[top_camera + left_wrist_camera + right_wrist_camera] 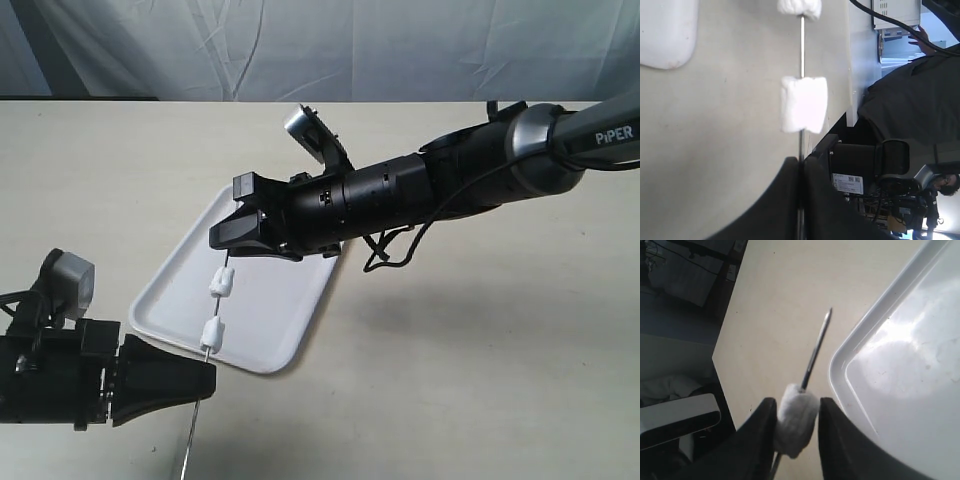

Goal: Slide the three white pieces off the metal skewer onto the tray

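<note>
Right wrist view alone shows gripper (796,403) squeezing piece (796,426).

Tray (900,365) glossy white, probably plastic; skewer (816,350) smooth metal; pieces (803,104) matt, spongy; tabletop (500,350) matt.

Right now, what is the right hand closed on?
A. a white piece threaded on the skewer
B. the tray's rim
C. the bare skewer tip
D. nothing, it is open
A: the right wrist view shows the right hand clamping a white piece from both sides, with the tip of the metal skewer poking out beyond it.
</note>
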You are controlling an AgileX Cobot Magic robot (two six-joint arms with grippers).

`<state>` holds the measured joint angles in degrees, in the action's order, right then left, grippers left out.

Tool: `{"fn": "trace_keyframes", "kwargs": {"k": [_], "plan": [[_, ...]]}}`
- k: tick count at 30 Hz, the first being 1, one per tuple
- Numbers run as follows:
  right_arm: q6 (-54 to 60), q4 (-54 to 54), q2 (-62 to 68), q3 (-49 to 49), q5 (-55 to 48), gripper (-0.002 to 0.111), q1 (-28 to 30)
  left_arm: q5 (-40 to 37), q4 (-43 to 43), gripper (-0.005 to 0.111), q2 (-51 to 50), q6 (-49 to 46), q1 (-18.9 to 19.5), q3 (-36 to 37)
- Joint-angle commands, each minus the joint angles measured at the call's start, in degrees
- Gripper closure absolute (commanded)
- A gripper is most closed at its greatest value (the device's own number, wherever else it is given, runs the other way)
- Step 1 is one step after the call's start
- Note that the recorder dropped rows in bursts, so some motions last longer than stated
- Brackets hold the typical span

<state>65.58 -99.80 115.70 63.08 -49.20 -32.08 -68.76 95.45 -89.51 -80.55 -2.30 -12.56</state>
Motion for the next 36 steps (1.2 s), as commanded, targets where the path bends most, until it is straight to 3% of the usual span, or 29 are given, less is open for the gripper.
{"fn": "trace_keyframes", "kwargs": {"k": [1,15,26,32,36], "plan": [[0.3,-0.1,-0.1,0.2,0.0,0.080,0.0,-1.1,-0.6,0.107,-0.1,-0.5,0.0,0.2],[0.6,-0.1,-0.1,0.2,2.1,0.085,0.1,-0.7,-1.5,0.107,-0.1,-0.4,0.0,1.5],[1.8,-0.1,-0.1,0.4,10.0,0.085,0.1,-1.2,-2.5,0.107,-0.1,-3.8,0.0,10.2],[1.8,-0.1,-0.1,3.1,11.4,0.073,0.1,-1.0,-4.0,0.107,-0.1,-6.5,0.0,12.6],[1.7,1.6,-0.1,4.2,12.0,0.072,0.1,-0.7,4.5,0.107,0.1,-9.6,0.0,12.6]]}}
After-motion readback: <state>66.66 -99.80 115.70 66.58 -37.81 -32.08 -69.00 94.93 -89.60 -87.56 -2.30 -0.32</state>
